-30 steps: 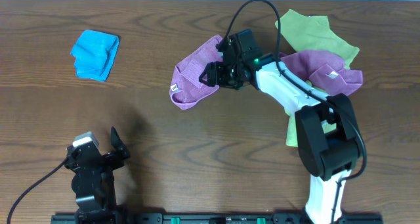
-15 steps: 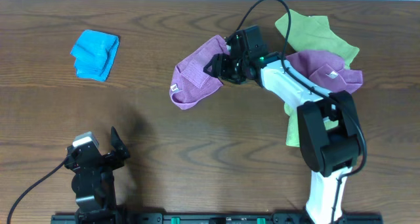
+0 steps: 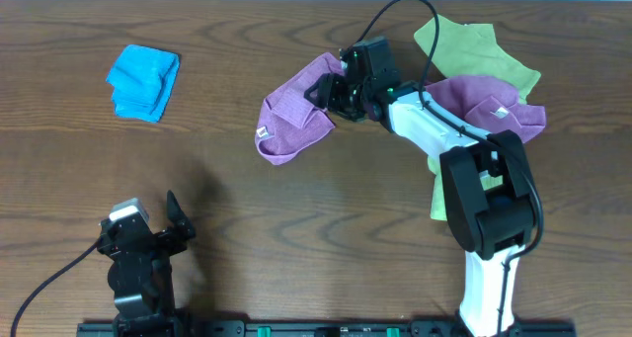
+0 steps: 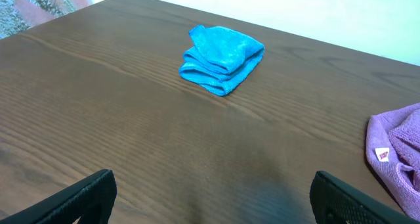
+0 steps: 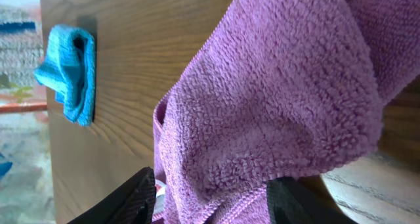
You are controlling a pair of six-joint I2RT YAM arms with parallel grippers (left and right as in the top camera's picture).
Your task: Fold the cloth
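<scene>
"Which arm has the cloth, can you see from there?"

"The right one. The right gripper (image 3: pixel 327 97) is reached out over the table (image 3: pixel 326 209) and has a thick fold of the purple cloth (image 3: pixel 291 122) between its fingers (image 5: pixel 134 199). Both fingers are pressed against the pile, so it looks clamped on that fold, only partway closed because of the bulk."

"And the rest of that cloth?"

"It is bunched up just ahead of the fingertips and lies on the wood, with a small white label at its far corner from the gripper."

"What's behind the gripper?"

"Back along its arm there is a second purple cloth (image 3: pixel 494 105) and a green cloth (image 3: pixel 474 42), the two overlapping in a loose heap. The arm passes across them."

"The blue one?"

"The folded blue cloth (image 3: pixel 144 80) sits well beyond the purple cloth from the right gripper, on its own."

"And the other arm?"

"The left gripper (image 4: pixel 211 184) is raised at the near edge, fingers spread wide with nothing between them. The blue cloth lies well ahead of it, and the purple cloth's edge shows off to its right."
</scene>
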